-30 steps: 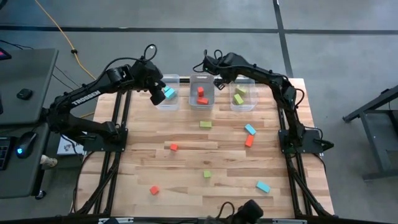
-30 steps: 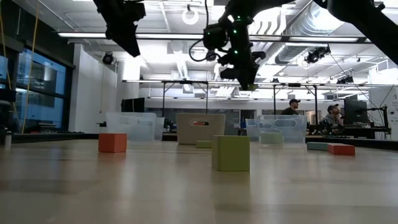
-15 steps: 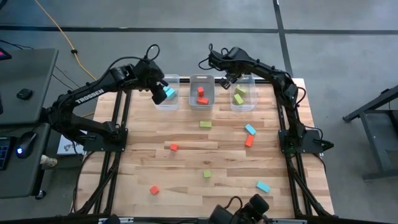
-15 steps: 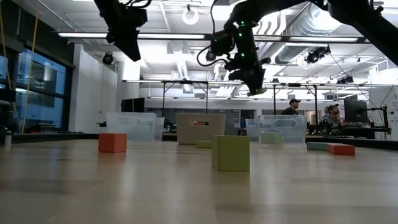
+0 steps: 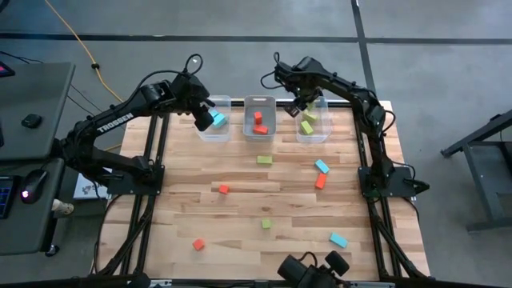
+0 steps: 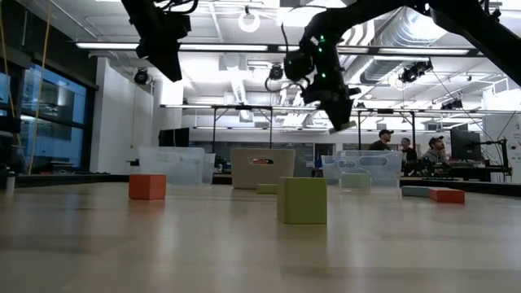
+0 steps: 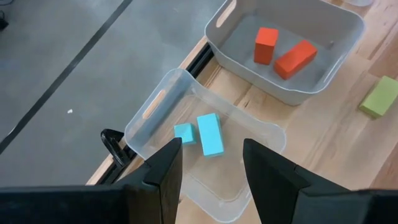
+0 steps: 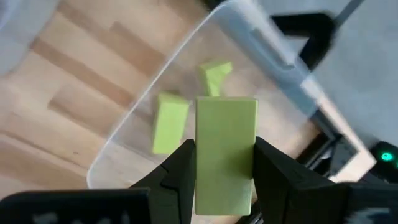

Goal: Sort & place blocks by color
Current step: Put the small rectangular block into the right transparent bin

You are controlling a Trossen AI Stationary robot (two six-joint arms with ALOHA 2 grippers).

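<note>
Roughly halfway — the bins [image 5: 260, 128] hold two blue, two red and two green blocks, the right gripper [image 8: 222, 163] hangs over the green bin [image 5: 313, 128] clamped on a green bar [image 8: 225, 152], the left gripper [image 7: 211, 163] hangs empty, fingers apart, and seven blocks [image 5: 265, 160] dot the table [image 5: 176, 200].

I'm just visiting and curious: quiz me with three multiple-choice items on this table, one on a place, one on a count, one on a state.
1. Where is the right gripper?
A. Above the bin with green blocks
B. At the table's near edge
C. Over the floor

2. How many red-orange blocks lie in the middle bin?
A. None
B. Two
C. Five

3. What is the left gripper doing?
A. Gripping a red block
B. Pressed on the table
C. Open and empty above the blue bin

Answers: 1 A, the right wrist view shows that bin under it. 2 B, the left wrist view shows two. 3 C, nothing sits between its fingers.
</note>
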